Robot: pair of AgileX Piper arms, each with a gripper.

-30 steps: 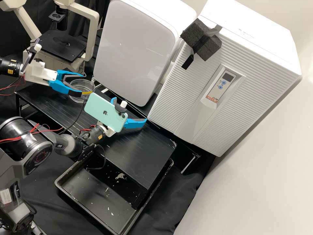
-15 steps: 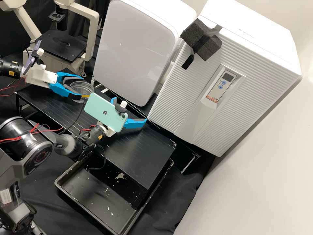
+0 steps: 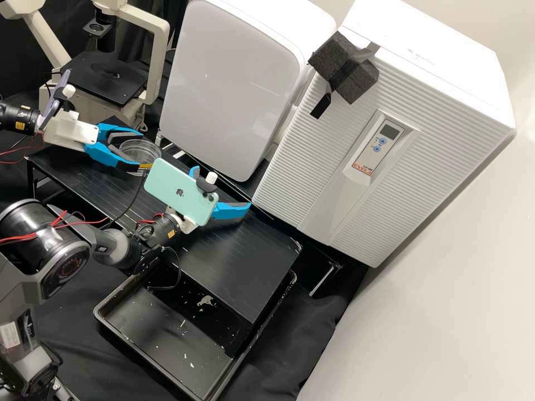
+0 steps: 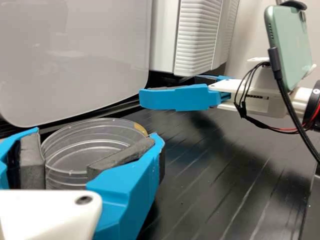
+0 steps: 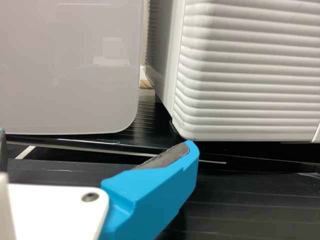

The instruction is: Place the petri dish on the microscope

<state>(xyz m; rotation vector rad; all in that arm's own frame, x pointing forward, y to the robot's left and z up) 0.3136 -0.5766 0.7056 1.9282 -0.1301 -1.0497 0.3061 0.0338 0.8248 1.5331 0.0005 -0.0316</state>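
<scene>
Item under task: the petri dish [image 4: 80,150], transparent and round. It is located over the tabletop [image 3: 223,262], near the far long edge, towards the corner nearest the microscope [image 3: 106,83]. Its rim appears close to level. Whether the base bears on the tabletop cannot be determined.

Left gripper [image 3: 140,151]: judged to be grasping the petri dish, its grey pads [image 4: 31,160] set against opposite sides of the wall. The hold is from the side, presumably so that the top and the base stay free and the base can be set flat on the stage. The soft pads should spread the pressure on smooth, thin plastic; a hard squeeze could crack it or let it slip.

Right gripper [image 3: 222,187]: released, fingers spread wide, standing beyond the petri dish along the tabletop. It seems parked there to leave the left arm a free path.

Assessment: the placing is outstanding. The next move calls for a level lift, high enough for the base to pass the stage edge, without knocking the microscope's upright frame.
</scene>
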